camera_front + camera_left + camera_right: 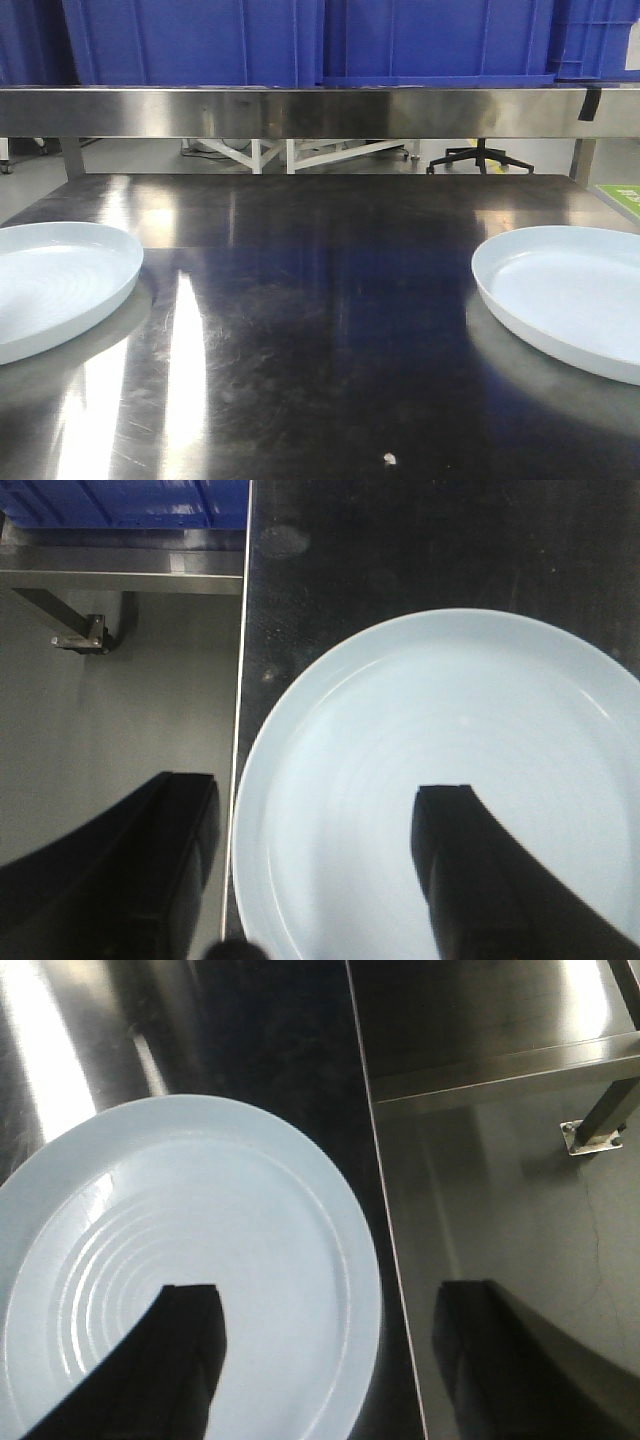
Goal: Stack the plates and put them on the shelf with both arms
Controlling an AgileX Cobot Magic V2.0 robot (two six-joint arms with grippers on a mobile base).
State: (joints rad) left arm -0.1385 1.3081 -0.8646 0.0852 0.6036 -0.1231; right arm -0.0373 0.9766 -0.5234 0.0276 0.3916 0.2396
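At the left end of the steel table (320,330) sits one plate (50,285), the left gripper (315,790) spread wide astride its outer rim, holding nothing, seemingly not touching. At its right end, the right gripper (330,1290) straddles the other plate (180,1250) likewise, wide and empty.

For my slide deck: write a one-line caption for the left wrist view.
Open left gripper straddles the rim of a pale plate at the edge of the steel table.

Low front; wrists seemingly above plates (55,280) (575,295)
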